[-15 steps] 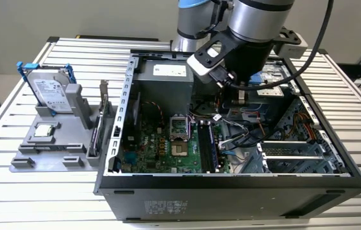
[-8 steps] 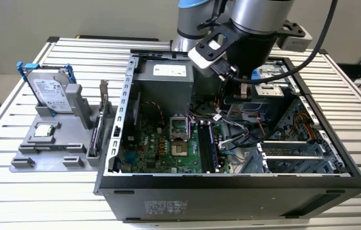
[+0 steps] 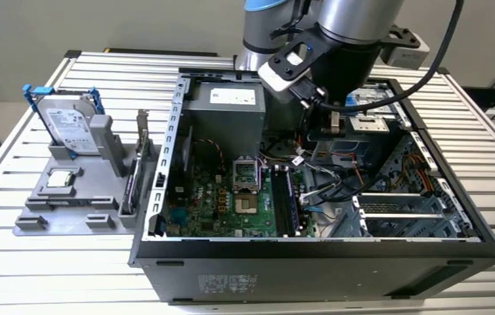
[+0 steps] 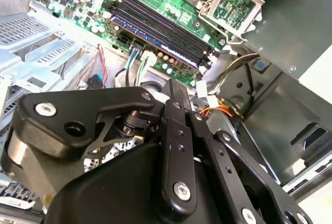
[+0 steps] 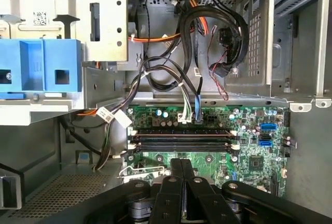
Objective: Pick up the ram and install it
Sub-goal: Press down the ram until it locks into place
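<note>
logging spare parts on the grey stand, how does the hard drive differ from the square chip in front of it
The hard drive stands upright on edge; the processor chip lies flat in a recess. The hard drive is clearly larger than the processor chip. The hard drive sits in a blue bracket; the processor chip has none. Both have silvery tops and rest on the grey holder.

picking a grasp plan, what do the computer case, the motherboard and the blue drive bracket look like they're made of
The computer case looks like bare sheet metal: dull grey, folded edges, punched holes. The motherboard looks like glossy green circuit-board laminate with solder points and black plastic slots. The blue drive bracket looks like moulded plastic: uniform matte colour and rounded openings, though painted metal can't be ruled out.
</note>
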### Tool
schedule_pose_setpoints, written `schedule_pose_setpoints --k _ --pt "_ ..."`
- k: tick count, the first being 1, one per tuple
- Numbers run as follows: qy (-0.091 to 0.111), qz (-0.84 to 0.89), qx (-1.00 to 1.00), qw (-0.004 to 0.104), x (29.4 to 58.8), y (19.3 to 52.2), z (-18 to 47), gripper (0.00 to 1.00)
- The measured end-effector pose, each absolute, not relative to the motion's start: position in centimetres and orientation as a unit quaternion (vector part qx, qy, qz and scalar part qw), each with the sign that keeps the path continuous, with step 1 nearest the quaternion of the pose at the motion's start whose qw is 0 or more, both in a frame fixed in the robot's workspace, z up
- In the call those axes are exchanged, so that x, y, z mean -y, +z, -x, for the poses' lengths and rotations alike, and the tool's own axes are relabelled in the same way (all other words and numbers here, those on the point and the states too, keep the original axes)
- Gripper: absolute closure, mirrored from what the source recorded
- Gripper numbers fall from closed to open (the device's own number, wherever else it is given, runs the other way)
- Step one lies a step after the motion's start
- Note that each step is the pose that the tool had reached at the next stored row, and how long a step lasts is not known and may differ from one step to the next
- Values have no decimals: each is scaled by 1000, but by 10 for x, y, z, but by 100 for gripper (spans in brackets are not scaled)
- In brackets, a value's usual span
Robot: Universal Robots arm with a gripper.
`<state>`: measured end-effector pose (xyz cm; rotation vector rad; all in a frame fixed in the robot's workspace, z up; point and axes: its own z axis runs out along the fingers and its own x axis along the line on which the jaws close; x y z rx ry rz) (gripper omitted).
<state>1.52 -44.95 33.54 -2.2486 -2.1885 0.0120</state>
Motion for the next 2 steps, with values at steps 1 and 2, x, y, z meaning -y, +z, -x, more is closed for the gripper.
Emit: schedule_pose_setpoints --k 1,2 --pt "4 717 697 2 450 336 -15 100" --pt "4 717 697 2 450 336 -15 100"
